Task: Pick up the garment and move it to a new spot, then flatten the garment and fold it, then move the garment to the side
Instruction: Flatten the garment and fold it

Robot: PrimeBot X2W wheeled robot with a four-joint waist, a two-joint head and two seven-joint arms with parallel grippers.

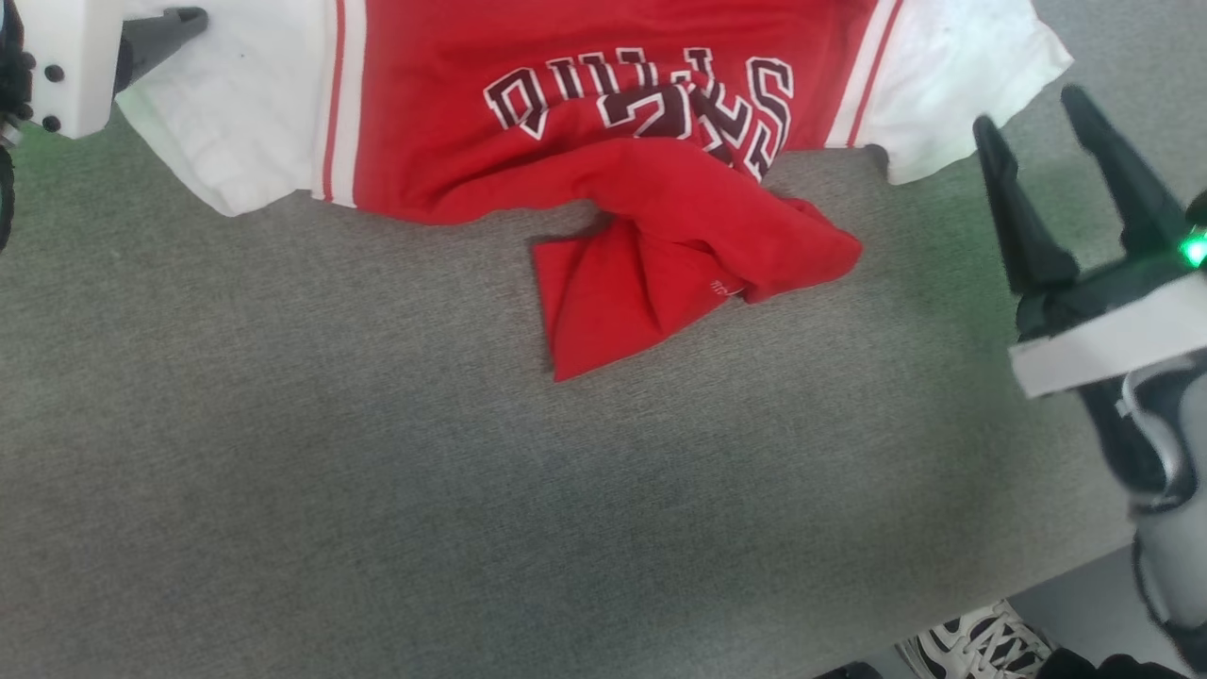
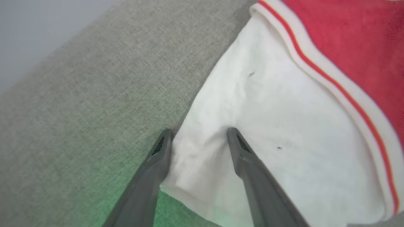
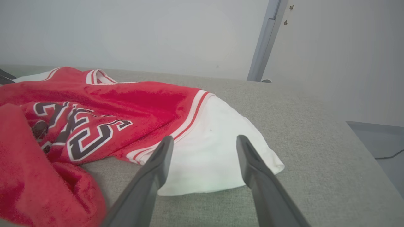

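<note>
The garment, a red jersey with dark lettering, lies face up along the far side of the grey table. Its hem is bunched and folded over toward me. My left gripper is at the far left, at the white sleeve. In the left wrist view this gripper is open and straddles the sleeve's edge, one finger on the grey cloth and one on the sleeve, with puckered fabric between them. My right gripper is open just off the other white sleeve, and in its wrist view the sleeve shows between the fingers, just beyond their tips.
The table's near-right edge drops to a grey floor, where a person's black-and-white shoe stands. Behind the table are a pale wall and a grey upright post. Bare grey tabletop spreads in front of the garment.
</note>
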